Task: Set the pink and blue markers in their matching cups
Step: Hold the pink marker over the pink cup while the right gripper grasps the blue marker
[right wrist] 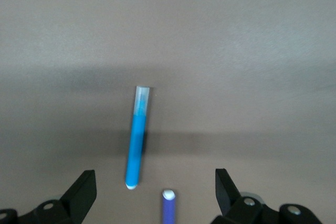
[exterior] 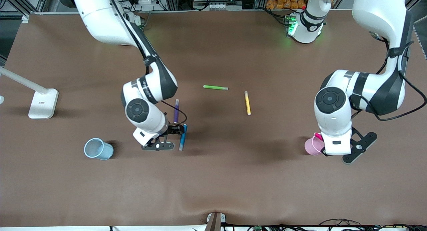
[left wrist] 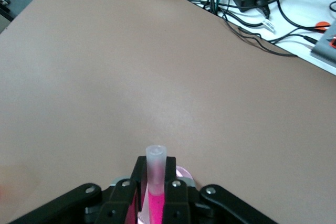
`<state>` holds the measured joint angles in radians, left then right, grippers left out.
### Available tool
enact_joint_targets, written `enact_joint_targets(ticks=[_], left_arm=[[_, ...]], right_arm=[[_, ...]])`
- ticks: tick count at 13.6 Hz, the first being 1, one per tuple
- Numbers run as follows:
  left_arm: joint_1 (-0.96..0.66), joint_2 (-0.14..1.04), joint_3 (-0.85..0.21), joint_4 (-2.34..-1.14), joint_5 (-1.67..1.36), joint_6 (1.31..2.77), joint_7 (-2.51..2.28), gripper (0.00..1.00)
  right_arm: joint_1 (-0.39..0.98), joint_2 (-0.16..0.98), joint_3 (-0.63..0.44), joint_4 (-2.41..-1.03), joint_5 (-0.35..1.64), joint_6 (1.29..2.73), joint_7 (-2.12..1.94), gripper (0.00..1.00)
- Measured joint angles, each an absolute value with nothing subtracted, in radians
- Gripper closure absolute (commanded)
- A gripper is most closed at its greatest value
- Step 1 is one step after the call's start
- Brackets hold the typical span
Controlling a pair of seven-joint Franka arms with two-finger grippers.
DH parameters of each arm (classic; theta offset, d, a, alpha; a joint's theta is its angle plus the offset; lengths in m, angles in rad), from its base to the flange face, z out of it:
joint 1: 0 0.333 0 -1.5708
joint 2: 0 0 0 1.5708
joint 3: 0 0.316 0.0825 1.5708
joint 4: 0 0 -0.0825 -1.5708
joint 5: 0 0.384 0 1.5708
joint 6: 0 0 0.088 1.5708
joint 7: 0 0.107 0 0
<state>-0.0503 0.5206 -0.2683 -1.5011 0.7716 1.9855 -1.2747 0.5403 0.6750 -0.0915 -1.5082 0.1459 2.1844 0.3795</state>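
The pink marker (exterior: 318,136) stands upright in my left gripper (exterior: 321,141), which is shut on it over the pale pink cup (exterior: 312,146). In the left wrist view the fingers (left wrist: 176,179) clamp the magenta barrel (left wrist: 156,203), its clear cap pointing up, with the cup's rim (left wrist: 185,173) just below. The blue marker (exterior: 182,137) lies flat on the table. My right gripper (exterior: 176,129) is open and well above its end. In the right wrist view the blue marker (right wrist: 137,140) lies between the open fingers (right wrist: 84,187). The pale blue cup (exterior: 97,149) stands toward the right arm's end of the table.
A dark purple pen (exterior: 176,110) lies beside the blue marker, farther from the front camera; its tip (right wrist: 168,208) shows between my right fingers. A green pen (exterior: 215,87) and a yellow pen (exterior: 247,103) lie mid-table. A white stand (exterior: 42,103) sits at the right arm's end.
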Motion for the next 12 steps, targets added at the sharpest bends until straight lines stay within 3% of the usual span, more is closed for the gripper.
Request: enact_joint_targets(ticks=[2,5,10,11,12], left_arm=[[-0.051,0.542,-0.268,-1.503,0.845,1.986,-1.326,1.0],[-0.059,0.587,-0.27,-1.505,0.931,1.986,-1.411,1.0],[-0.061,0.633,-0.271,-1.548,1.045,1.985,-1.552,1.0],[-0.061,0.636,-0.271,-1.556,1.053,1.985,-1.562,1.0],[-0.061,0.636,-0.271,-1.561,1.056,1.985,-1.568,1.0]], right_arm=[[0.565,0.682,-0.091,-1.556,0.146,2.249,0.419,0.3],[0.595,0.691,-0.091,-1.62,0.147,2.347,0.469,0.39],[0.616,0.72,-0.092,-1.648,0.147,2.402,0.475,0.47],[0.617,0.728,-0.092,-1.648,0.147,2.406,0.475,0.5],[0.618,0.734,-0.092,-1.648,0.147,2.41,0.475,0.59]])
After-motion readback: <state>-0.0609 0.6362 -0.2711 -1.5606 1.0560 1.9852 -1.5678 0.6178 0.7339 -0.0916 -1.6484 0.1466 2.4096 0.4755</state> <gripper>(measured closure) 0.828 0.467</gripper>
